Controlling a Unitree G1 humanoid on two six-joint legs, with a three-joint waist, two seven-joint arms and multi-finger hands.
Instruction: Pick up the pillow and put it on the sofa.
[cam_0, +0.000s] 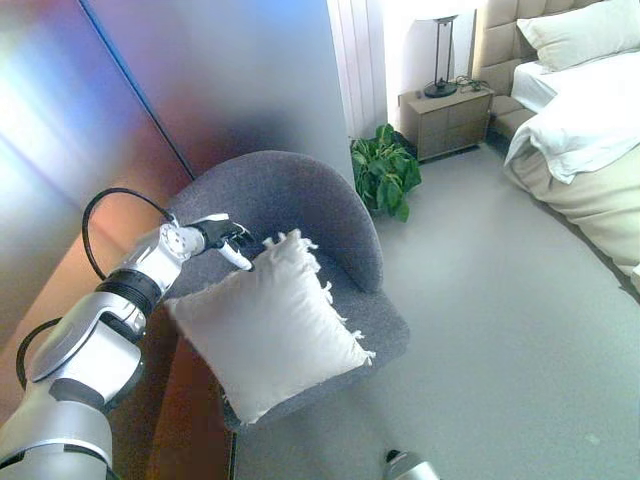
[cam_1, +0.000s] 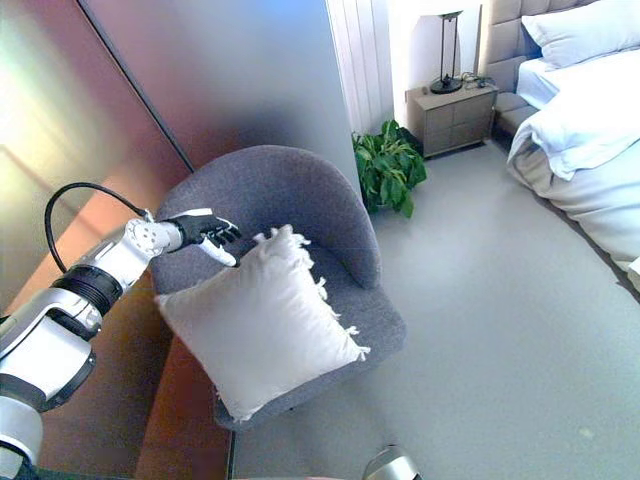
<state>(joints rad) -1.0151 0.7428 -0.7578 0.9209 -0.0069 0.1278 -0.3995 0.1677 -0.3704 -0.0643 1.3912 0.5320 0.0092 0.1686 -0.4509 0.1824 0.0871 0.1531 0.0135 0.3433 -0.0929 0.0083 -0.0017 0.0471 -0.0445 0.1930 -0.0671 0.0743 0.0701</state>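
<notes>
Head cameras, looking down from standing height.
Both eyes tilt down onto the grey armchair (cam_0: 300, 240) close below; the bed (cam_0: 590, 130) lies farther off upper right. The views overlap nearly wholly, slightly offset sideways.

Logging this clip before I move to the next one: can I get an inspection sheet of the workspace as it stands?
Surface: grey armchair with a curved back, on a pale grey floor.
Job's things: white fringed pillow lies tilted on the armchair's seat, its lower corner past the seat's front edge.
Clutter: nothing seen on the seat besides the pillow.
Hands: left hand is at the pillow's upper left corner, fingers relaxed, not curled round the cloth; whether it touches is unclear. Right hand shows only in part at the bottom edge of both views, fingers out of frame.
Cables: a cord beside the lamp on the nightstand, apart from the robot's own.
Surroundings: potted plant behind the armchair, nightstand with a lamp, bed with white bedding at right.
</notes>
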